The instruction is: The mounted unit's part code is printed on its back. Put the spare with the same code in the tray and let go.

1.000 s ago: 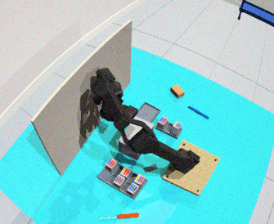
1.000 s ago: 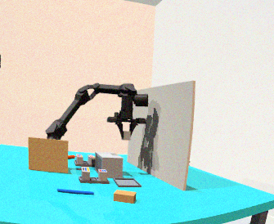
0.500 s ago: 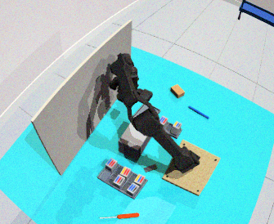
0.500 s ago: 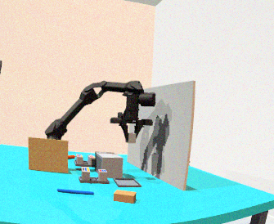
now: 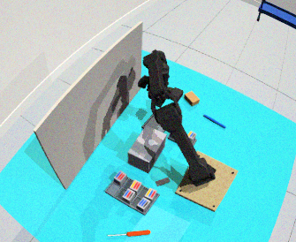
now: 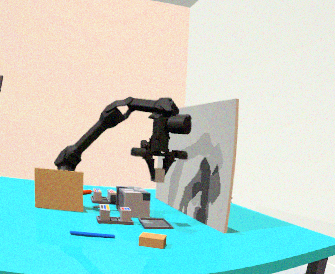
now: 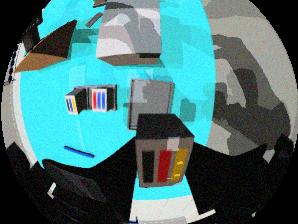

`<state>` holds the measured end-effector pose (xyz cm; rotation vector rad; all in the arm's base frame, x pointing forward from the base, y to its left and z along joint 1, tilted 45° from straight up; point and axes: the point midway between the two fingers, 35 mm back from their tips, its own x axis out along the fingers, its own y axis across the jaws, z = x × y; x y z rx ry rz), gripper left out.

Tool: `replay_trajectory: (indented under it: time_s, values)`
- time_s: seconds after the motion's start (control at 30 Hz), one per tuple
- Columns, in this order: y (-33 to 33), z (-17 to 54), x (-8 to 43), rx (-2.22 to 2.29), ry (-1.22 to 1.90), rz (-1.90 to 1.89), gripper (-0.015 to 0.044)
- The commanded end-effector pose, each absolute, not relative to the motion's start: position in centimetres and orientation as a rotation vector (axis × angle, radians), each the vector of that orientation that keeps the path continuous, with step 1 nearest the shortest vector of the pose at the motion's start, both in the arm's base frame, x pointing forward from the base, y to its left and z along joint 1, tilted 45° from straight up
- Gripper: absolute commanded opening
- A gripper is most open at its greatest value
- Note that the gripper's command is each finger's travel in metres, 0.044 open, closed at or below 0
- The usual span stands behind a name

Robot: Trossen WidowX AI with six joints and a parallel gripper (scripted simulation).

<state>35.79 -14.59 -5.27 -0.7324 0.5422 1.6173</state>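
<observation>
The spare, striped black, red and yellow, is clamped between the fingers of the gripper, above the table. Beyond it lies the tray, not yet filled; carriage to it is judged in hand. Alignment, lowering and release are next required. Farther off, beside the tray, the grey box is seen; the mounted code cannot be read.

High top view slanting down, level exterior side-on, close wrist downward, all sharing the tray.
</observation>
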Motion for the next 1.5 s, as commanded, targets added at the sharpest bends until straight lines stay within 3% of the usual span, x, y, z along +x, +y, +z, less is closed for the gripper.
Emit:
replay_trajectory:
  time_s: [0.0, 1.47]
  values:
    - [-15.1, -5.7, 35.8, -0.754, 0.528, 1.621, 0.0]
    - [-12.6, -8.8, 36.1, -0.756, 0.529, 1.619, 0.0]
